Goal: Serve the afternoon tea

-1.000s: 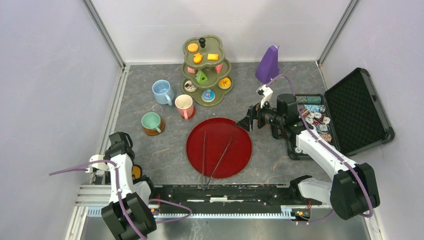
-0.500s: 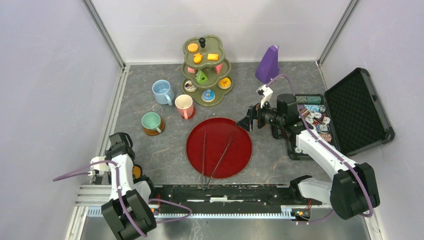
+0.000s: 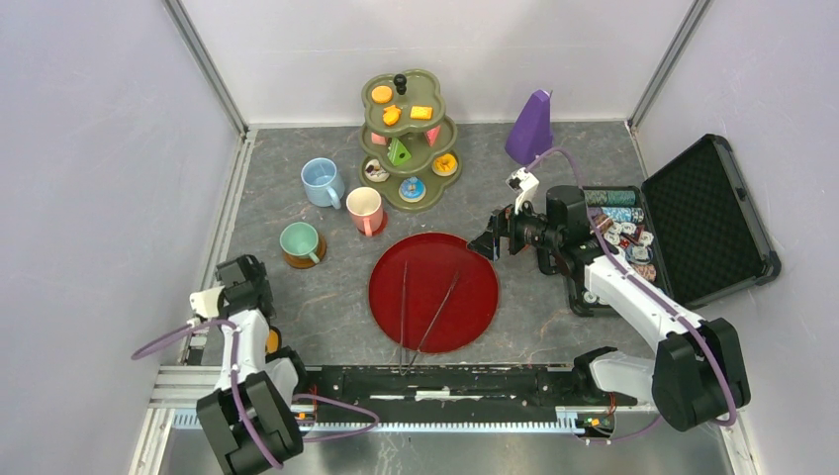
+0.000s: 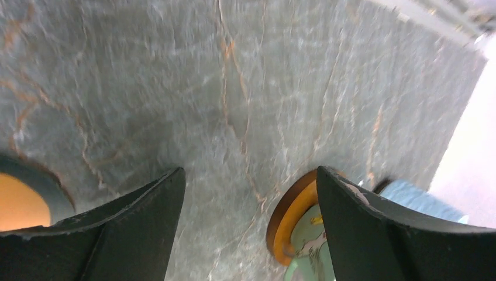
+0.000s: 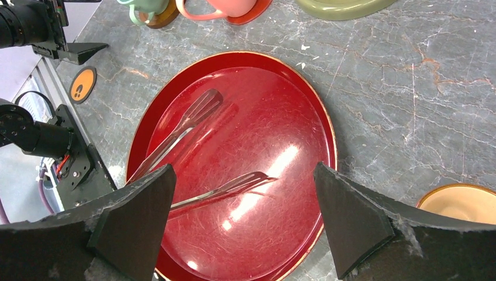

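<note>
A green tiered stand (image 3: 404, 183) at the back holds toy donuts, orange biscuits and cake slices. A blue mug (image 3: 322, 182), a pink mug (image 3: 365, 210) and a green mug (image 3: 300, 243) on an orange saucer stand left of it. My left gripper (image 3: 241, 267) is open and empty, low over bare table near the green mug (image 4: 304, 246); the blue mug (image 4: 418, 199) shows behind it. My right gripper (image 3: 486, 243) is open and empty above the right rim of the red tray (image 3: 475, 317). An orange-rimmed cup-like thing (image 5: 462, 202) sits beside the tray (image 5: 304, 99).
One pair of metal tongs (image 3: 404, 302) lies on the red tray, also seen in the right wrist view (image 5: 181, 126). A purple metronome (image 3: 530, 127) stands at the back right. An open black case (image 3: 707, 213) with poker chips (image 3: 623, 233) is at the right. An orange round marker (image 3: 269, 339) is by the left base.
My left gripper has shifted forward and its wrist has turned. The right arm and all objects have stayed still.
</note>
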Controlling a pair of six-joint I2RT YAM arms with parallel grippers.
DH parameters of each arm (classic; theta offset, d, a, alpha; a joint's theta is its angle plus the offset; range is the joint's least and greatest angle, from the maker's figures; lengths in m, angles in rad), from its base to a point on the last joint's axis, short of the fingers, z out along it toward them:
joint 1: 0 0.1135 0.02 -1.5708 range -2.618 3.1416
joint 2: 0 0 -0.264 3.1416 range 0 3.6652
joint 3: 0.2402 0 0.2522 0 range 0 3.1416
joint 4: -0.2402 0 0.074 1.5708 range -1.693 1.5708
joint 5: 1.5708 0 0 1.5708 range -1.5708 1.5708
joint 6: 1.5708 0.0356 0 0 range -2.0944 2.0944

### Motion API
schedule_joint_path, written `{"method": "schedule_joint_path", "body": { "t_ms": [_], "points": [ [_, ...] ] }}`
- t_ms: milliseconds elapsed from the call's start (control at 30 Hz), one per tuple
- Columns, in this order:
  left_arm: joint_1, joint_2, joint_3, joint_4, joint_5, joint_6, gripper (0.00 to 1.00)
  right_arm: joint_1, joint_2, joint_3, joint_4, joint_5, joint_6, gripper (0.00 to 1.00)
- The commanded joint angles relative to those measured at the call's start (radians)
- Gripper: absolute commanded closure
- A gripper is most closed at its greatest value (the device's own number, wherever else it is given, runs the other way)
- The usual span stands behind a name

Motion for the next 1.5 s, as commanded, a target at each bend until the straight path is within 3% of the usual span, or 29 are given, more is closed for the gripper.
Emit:
{"method": "schedule_joint_path", "body": {
  "t_ms": [0, 67, 200, 467, 700, 967, 1467],
  "points": [
    [-0.042, 0.026, 0.120, -0.279, -0.078, 0.154, 0.08, -0.002, 0.007, 0.015, 0.023, -0.008, 0.001, 0.05],
    [-0.042, 0.027, 0.210, -0.436, -0.199, 0.186, 0.01, -0.002, 0.005, 0.014, 0.025, -0.006, 0.002, 0.05],
    [-0.041, -0.012, 0.270, -0.643, -0.324, 0.166, 0.00, -0.002, 0.009, 0.006, 0.033, -0.017, 0.005, 0.04],
    [0.016, -0.151, 0.227, -0.748, -0.395, 0.078, 0.00, -0.002, 0.000, -0.019, 0.061, -0.056, 0.032, 0.04],
    [0.134, -0.072, 0.163, -0.668, -0.332, 0.022, 0.00, 0.008, -0.003, -0.022, 0.072, -0.082, 0.054, 0.04],
    [0.170, -0.068, 0.108, -0.527, -0.333, 0.054, 0.00, 0.025, 0.001, -0.023, 0.065, -0.080, 0.049, 0.04],
    [0.186, -0.079, 0.115, -0.571, -0.289, -0.038, 0.00, 0.025, 0.002, -0.006, 0.048, -0.081, 0.047, 0.04]
  ]
}}
